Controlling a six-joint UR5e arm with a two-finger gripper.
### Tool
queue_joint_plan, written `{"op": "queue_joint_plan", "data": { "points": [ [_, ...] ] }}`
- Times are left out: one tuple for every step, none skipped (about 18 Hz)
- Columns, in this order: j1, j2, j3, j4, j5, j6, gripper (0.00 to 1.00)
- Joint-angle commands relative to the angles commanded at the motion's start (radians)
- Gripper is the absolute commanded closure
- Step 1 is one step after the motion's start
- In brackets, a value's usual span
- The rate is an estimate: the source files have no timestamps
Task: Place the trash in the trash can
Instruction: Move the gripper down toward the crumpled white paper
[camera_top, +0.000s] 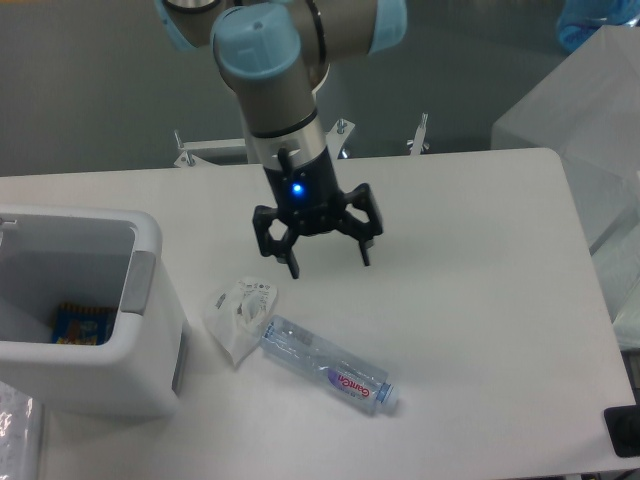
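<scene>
Two pieces of trash lie on the white table. A crumpled white wrapper (239, 314) with grey print sits just right of the trash can, touching the end of a clear plastic bottle (327, 366) with a purple-red label that lies on its side. The trash can (150, 300), a white boxy bin with a grey side panel, stands at the left edge. My gripper (330, 266) hangs open above the table, up and right of the wrapper and behind the bottle, with nothing between its fingers.
Inside the bin lies a blue and orange packet (80, 324). A translucent plastic box (590, 120) stands off the table's right side. A dark object (622, 430) sits at the lower right corner.
</scene>
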Motion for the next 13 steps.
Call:
{"op": "queue_joint_plan", "data": {
  "points": [
    [-0.008, 0.0, -0.018, 0.0, -0.008, 0.046, 0.0],
    [-0.018, -0.008, -0.028, -0.003, -0.018, 0.086, 0.0],
    [-0.038, -0.012, -0.037, -0.005, -0.026, 0.121, 0.0],
    [-0.043, -0.014, -0.048, -0.006, -0.026, 0.147, 0.0],
    [-0.045, -0.014, -0.06, -0.012, -0.031, 0.17, 0.0],
    [-0.048, -0.014, -0.072, -0.02, -0.046, 0.196, 0.0],
    [-0.048, -0.017, -0.086, -0.02, -0.066, 0.226, 0.0],
    [-0.048, -0.029, -0.098, -0.018, -0.077, 0.262, 0.0],
    [-0.051, -0.046, -0.101, -0.018, -0.077, 0.299, 0.0],
    [-0.051, -0.051, -0.101, -0.02, -0.08, 0.331, 0.0],
    [-0.052, -0.052, -0.101, -0.02, -0.087, 0.364, 0.0],
    [-0.055, -0.058, -0.103, -0.02, -0.092, 0.391, 0.0],
    [-0.058, -0.072, -0.101, -0.02, -0.092, 0.417, 0.0]
  ]
}}
